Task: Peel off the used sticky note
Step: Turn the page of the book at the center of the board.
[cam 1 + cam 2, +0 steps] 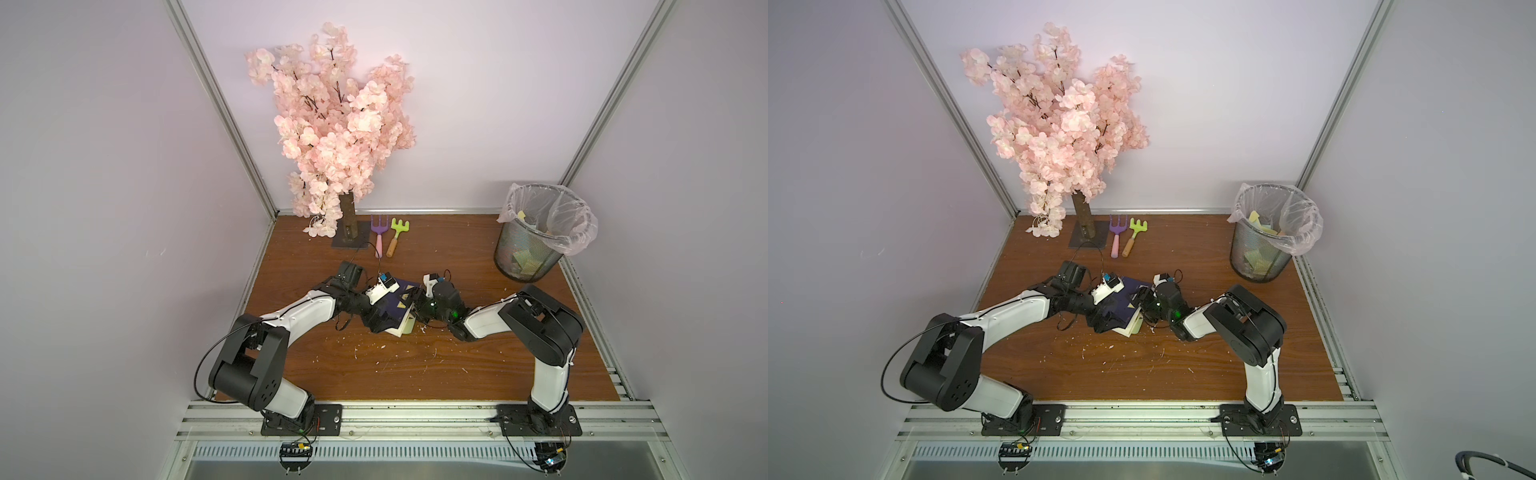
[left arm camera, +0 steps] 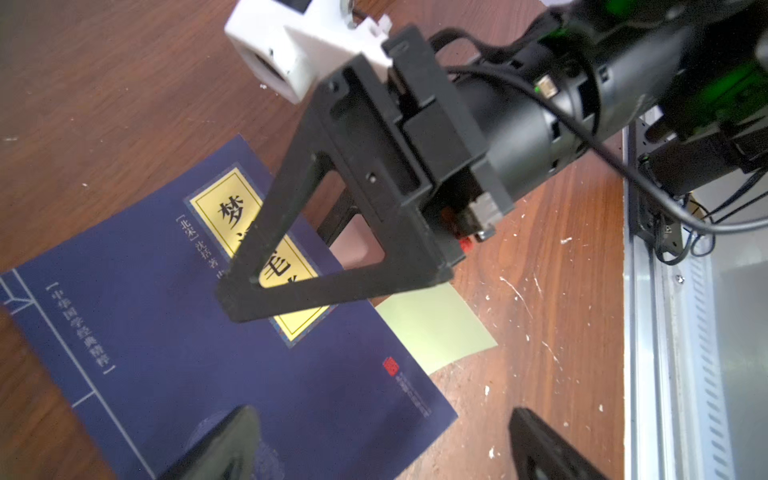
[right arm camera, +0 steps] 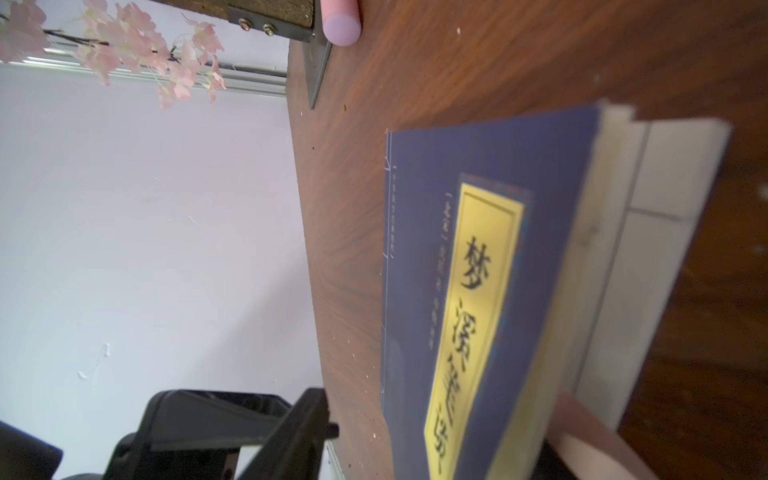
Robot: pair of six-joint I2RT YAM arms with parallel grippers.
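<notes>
Over book (image 2: 187, 353): L end effector (image 2: 382, 415) wide open, empty; R end effector (image 1: 411, 305) half-open astride edge, grip unclear.

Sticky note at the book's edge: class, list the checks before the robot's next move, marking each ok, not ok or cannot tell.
1. Green sticky note visible past the blue book's edge: ok.
2. Left hand open and empty: ok.
3. Right hand straddling the book's edge, one finger over the cover: ok.
4. Right hand closed firmly on the cover: cannot tell.
5. Exposed note held by either hand: not ok.
6. Lined mesh waste bin upright, mouth open: ok.
</notes>
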